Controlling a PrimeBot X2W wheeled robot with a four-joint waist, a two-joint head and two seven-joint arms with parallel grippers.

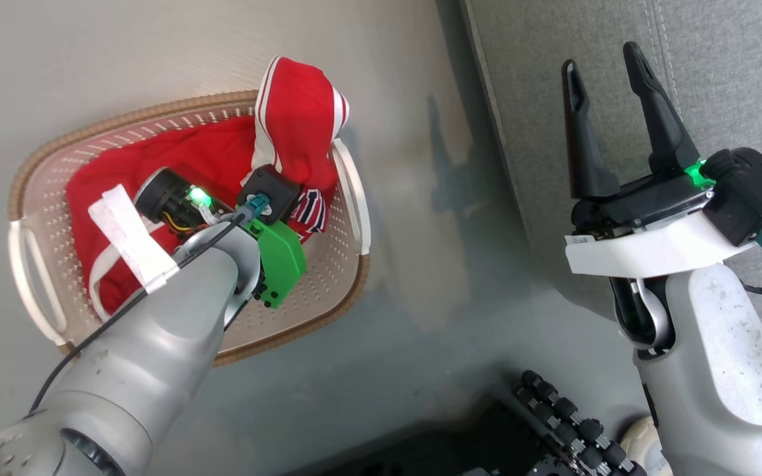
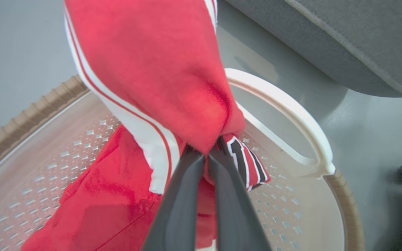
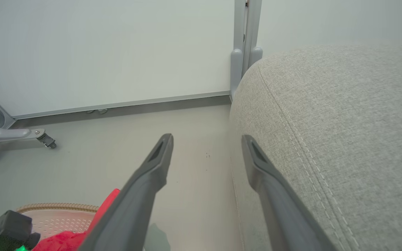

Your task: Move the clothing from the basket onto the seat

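Note:
The cream basket (image 1: 43,152) stands on the grey floor to my left. My left gripper (image 2: 206,153) reaches into it and is shut on a fold of red clothing (image 2: 159,69) with white stripe trim. That piece stands bunched up above the basket's far rim (image 1: 298,112). More red clothing (image 1: 156,149) lies on the basket's floor (image 2: 99,195). My right gripper (image 1: 602,58) is open and holds nothing, its fingers over the edge of the grey seat (image 1: 718,66). The right wrist view has the seat (image 3: 344,122) beside the open right gripper (image 3: 207,138).
The basket's white handle (image 2: 284,104) faces the seat (image 2: 344,42), with a strip of bare floor between them. A grey wheeled frame leg (image 3: 12,134) and an upright post (image 3: 244,52) stand by the white wall. My dark base (image 1: 566,423) is at the bottom.

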